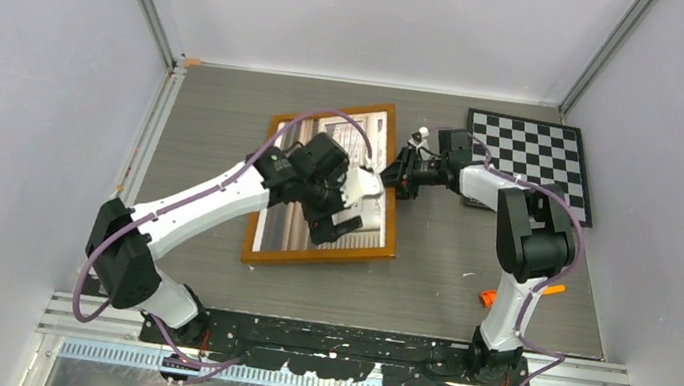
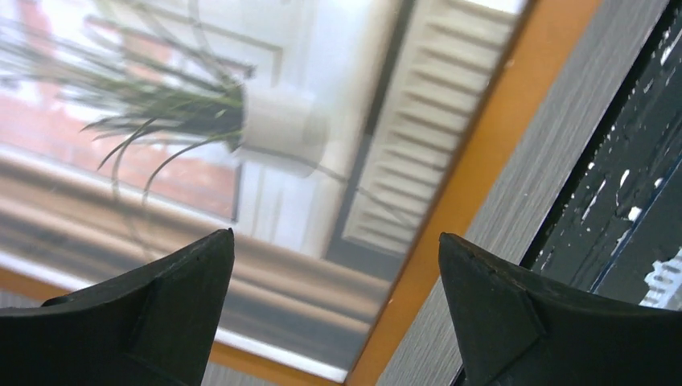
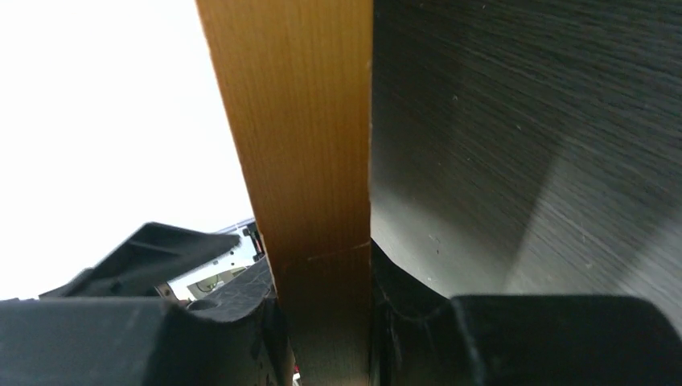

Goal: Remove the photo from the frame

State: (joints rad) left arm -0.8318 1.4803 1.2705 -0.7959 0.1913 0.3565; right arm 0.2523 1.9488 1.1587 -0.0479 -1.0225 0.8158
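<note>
Right pincer (image 3: 322, 281) tight on frame (image 3: 289, 145) edge

From above, the left arm (image 1: 216, 201) and left gripper (image 1: 357, 203) cover the photo's (image 1: 378, 136) middle; only parts around them show. The right arm (image 1: 525, 229) hides the checkerboard's (image 1: 534, 160) near left corner. Orange bits (image 1: 488, 297) beside that arm's base are too small to name.

In the left wrist view the photo is soft under glare and runs off the top and left. A black surface (image 2: 619, 185) on the right is cut off and unidentifiable.

In the right wrist view everything left of the frame's (image 3: 297, 121) border is blown white except for dark robot parts low down, and the bottom edge cuts the right gripper (image 3: 322, 265).
</note>
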